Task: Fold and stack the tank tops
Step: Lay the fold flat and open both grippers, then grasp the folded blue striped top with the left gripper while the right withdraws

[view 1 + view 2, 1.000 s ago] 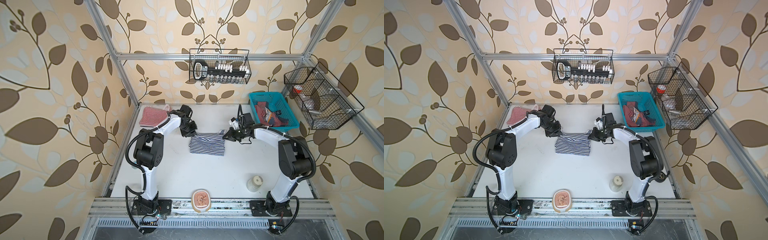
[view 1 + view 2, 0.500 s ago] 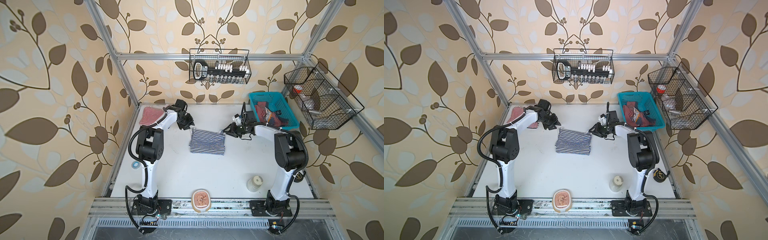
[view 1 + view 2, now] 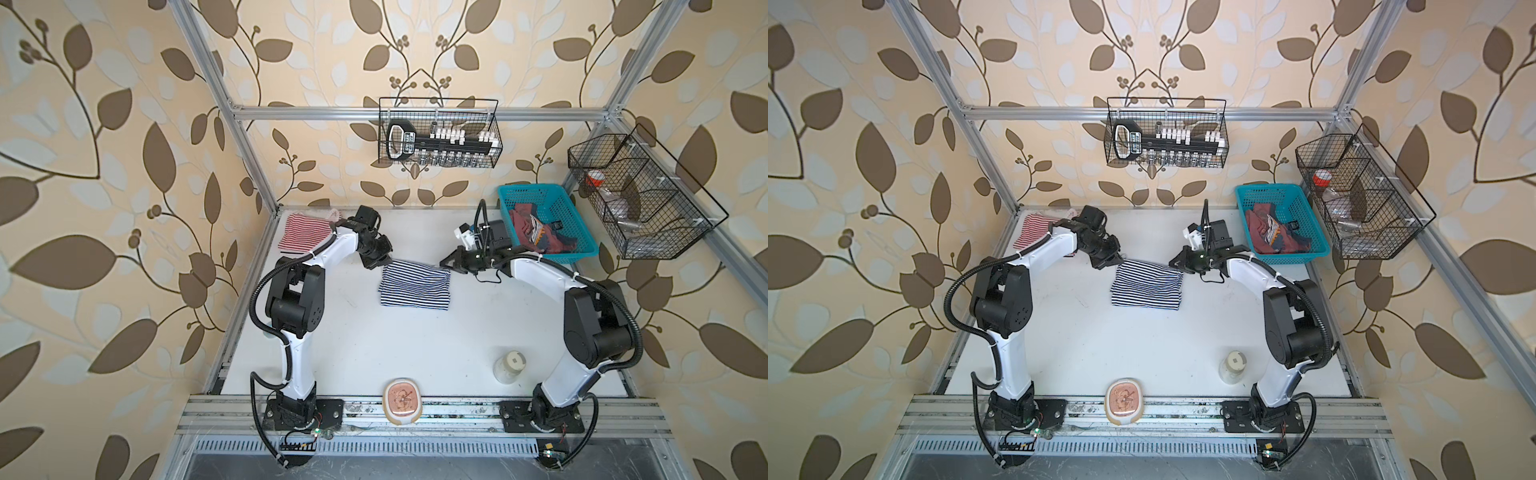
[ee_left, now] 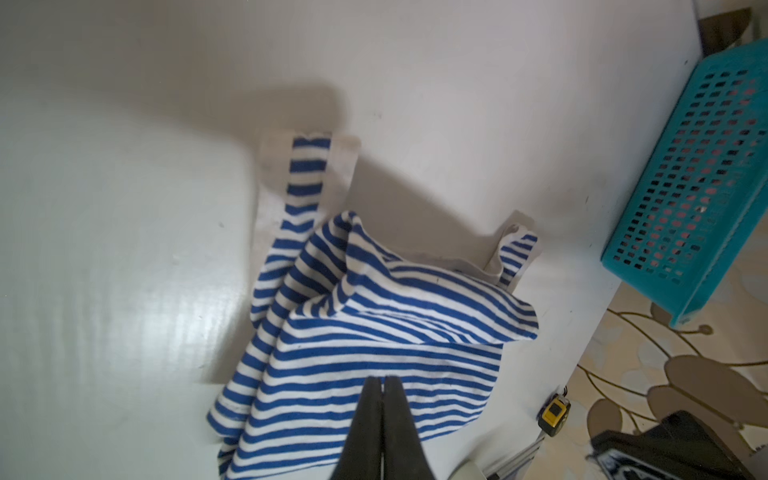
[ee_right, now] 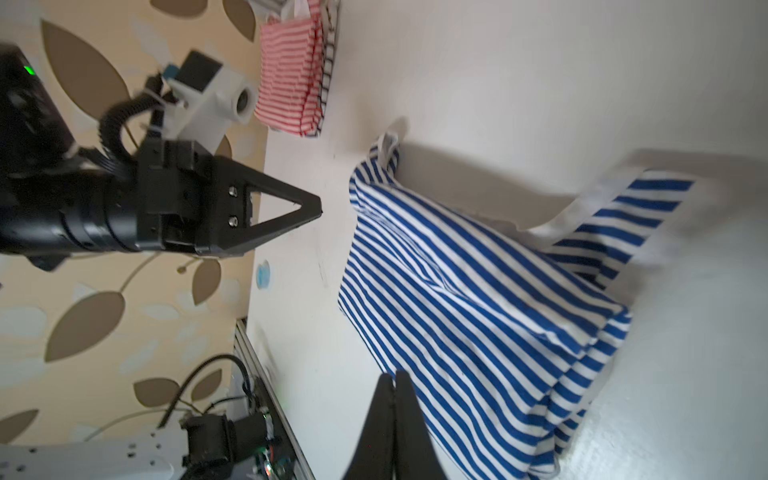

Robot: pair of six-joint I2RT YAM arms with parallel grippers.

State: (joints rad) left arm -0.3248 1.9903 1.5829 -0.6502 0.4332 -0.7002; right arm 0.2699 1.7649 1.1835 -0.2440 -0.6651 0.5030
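A navy-and-white striped tank top (image 3: 415, 284) (image 3: 1147, 286) lies loosely folded mid-table, its upper layer puffed up (image 4: 374, 332) (image 5: 478, 282). My left gripper (image 3: 387, 262) (image 3: 1120, 262) (image 4: 383, 379) is shut and empty at its far left corner; the right wrist view shows it clear of the cloth (image 5: 319, 210). My right gripper (image 3: 442, 264) (image 3: 1171, 262) (image 5: 394, 375) is shut at the far right corner with nothing between its jaws. A folded red-and-white striped top (image 3: 305, 232) (image 3: 1034, 230) (image 5: 286, 70) sits far left. The dusty red top (image 3: 536, 232) (image 3: 1273, 230) lies crumpled in the basket.
The teal basket (image 3: 532, 191) (image 3: 1266, 190) (image 4: 685, 166) stands at the far right corner. A pale jar (image 3: 510, 365) and a pinkish oval dish (image 3: 402, 401) sit near the front edge. Wire baskets hang on the back wall (image 3: 438, 139) and the right wall (image 3: 640, 195).
Both grippers opened and drew back toward the far wall, then returned to the navy top's far corners and shut. The top's upper layer now lies looser and puffed.
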